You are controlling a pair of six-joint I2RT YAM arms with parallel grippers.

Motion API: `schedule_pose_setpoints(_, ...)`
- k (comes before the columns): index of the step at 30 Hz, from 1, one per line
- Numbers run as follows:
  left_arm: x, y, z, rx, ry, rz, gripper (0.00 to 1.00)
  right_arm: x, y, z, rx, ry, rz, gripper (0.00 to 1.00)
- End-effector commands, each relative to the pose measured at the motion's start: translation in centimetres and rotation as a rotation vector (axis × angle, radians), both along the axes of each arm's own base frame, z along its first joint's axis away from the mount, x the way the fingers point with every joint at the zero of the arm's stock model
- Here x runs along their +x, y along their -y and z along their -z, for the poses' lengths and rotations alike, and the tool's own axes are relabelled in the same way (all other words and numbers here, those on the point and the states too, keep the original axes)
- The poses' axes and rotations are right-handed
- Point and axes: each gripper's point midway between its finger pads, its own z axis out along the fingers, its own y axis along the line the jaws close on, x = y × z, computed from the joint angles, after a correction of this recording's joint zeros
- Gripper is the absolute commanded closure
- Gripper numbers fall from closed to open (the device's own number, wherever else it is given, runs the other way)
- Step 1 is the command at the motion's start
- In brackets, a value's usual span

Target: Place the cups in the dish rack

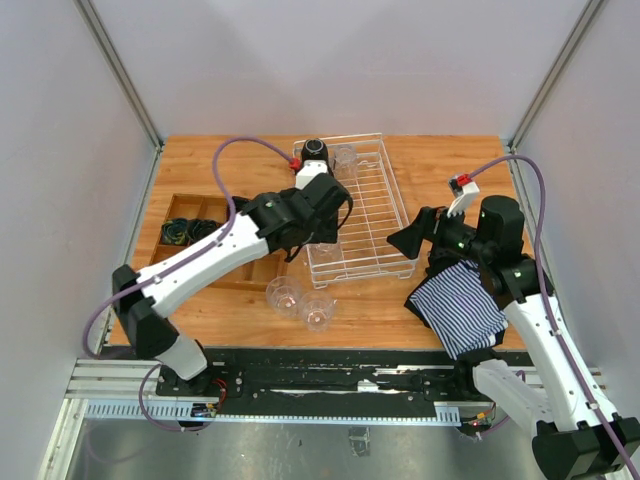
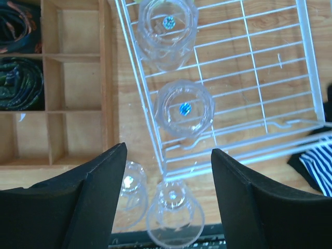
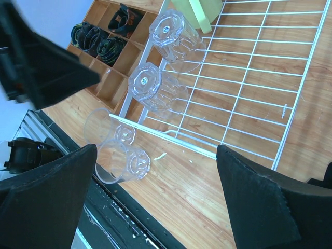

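Jaws on both my arms are spread wide and hold nothing. Two clear cups are not in the dish rack point(image 1: 375, 200) yet. The near tumbler point(image 2: 174, 215) and the left tumbler point(image 2: 129, 189) sit side by side on the desk point(image 1: 200, 160), just outside the rack's near left corner. From my left jaws they lie down below and a little back toward my base. In the left wrist view the near one sits between my two fingers point(image 2: 88, 197), and the left one is half hidden behind one finger. Both look round from above, so I think their long way runs straight up and down, but I cannot tell if the open end is up or down. My left arm point(image 1: 210, 255) is much nearer to them than my right arm point(image 1: 545, 325). It reaches out long across the desk, with the wrist bent so the jaws point down over that corner of the rack. My right arm is folded back by the striped cloth point(image 1: 460, 310), its jaws facing the rack from the right side. Inside the rack are a rack tumbler point(image 2: 184, 109), a far rack tumbler point(image 2: 168, 31) past it, the yellow-green mug point(image 3: 194, 10) and the black mug point(image 1: 316, 150) at the far end.
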Motion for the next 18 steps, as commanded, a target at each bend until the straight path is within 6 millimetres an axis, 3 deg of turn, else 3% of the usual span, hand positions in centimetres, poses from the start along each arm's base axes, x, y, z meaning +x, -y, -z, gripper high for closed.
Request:
schedule_pose_setpoints(1, -3.5, -2.0, -0.2, -0.018, -0.07, 0.054, 0.32, -0.1, 0.4, 0.6, -0.001, -0.011, 0.003, 0.02)
schedule_pose_setpoints(8, -8.1, -4.5, 3.7, -0.047, -0.211, 0.066, 0.49, 0.1, 0.1, 0.6, 0.015, -0.016, 0.001, 0.02)
schedule_pose_setpoints(18, -10.2, -7.2, 7.6, 0.023, -0.265, 0.067, 0.54, -0.1, 0.0, 0.6, 0.027, -0.024, -0.002, 0.01)
